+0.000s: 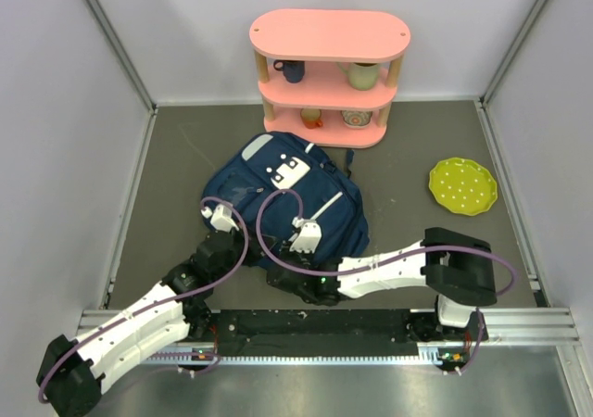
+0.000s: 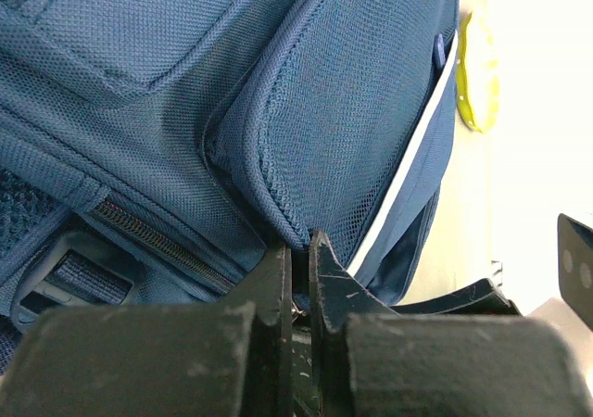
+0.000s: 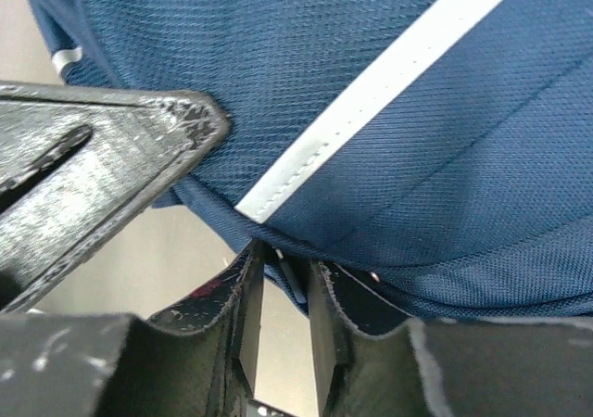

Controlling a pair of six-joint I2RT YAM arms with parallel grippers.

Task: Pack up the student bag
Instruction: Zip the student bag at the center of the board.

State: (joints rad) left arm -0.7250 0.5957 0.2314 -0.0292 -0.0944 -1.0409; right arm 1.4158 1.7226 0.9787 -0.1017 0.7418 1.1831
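Observation:
The student bag (image 1: 278, 199), navy with thin white stripes and a white patch, lies flat in the middle of the table. My left gripper (image 1: 225, 243) is at the bag's near-left side. In the left wrist view it (image 2: 298, 250) is shut at the seam under a front pocket (image 2: 352, 130), with a small metal piece pinched between the jaws. My right gripper (image 1: 280, 272) is at the bag's near edge. In the right wrist view its jaws (image 3: 283, 255) stand a little apart, with a fold of the bag's hem (image 3: 296, 283) between the tips.
A pink three-tier shelf (image 1: 329, 74) with cups stands behind the bag. A yellow-green dotted plate (image 1: 462, 185) lies at the right and shows in the left wrist view (image 2: 473, 74). Grey walls close in three sides. A black printed part (image 3: 111, 157) juts in beside the right gripper.

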